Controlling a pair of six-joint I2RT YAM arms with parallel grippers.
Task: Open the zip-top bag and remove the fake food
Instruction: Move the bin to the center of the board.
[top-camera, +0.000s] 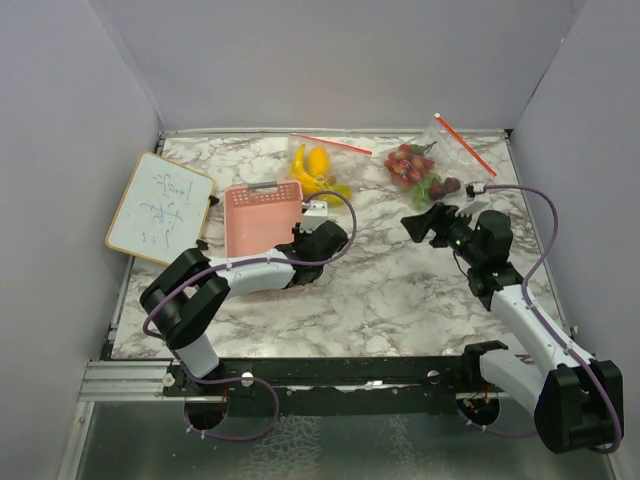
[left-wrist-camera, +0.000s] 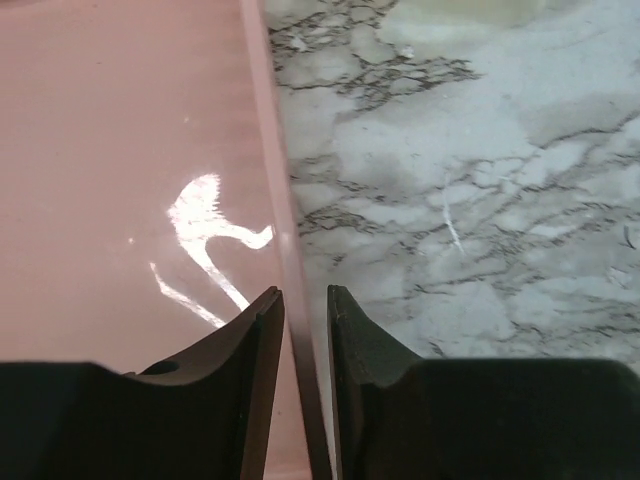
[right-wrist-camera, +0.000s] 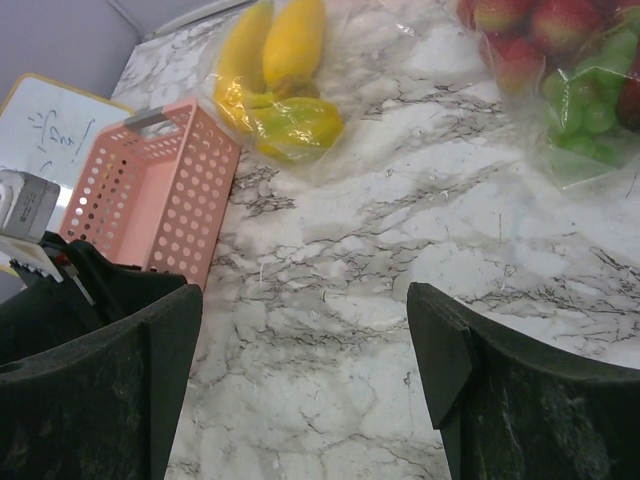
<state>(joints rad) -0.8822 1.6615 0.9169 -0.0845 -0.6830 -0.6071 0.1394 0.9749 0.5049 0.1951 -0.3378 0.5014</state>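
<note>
glossy plastic fake food (top-camera: 312, 165) sits inside two crinkled clear zip-top bags (top-camera: 345, 160) on the marbled bench (top-camera: 380, 300): yellow banana shapes (right-wrist-camera: 295, 40) at twelve o'clock, red strawberries (top-camera: 403, 160) at one. only the left wrist view shows the left tool (left-wrist-camera: 305, 295) pinching the thin wall of the pink slotted basket (top-camera: 262, 215). the right tool (right-wrist-camera: 305, 300) hangs spread wide.
</note>
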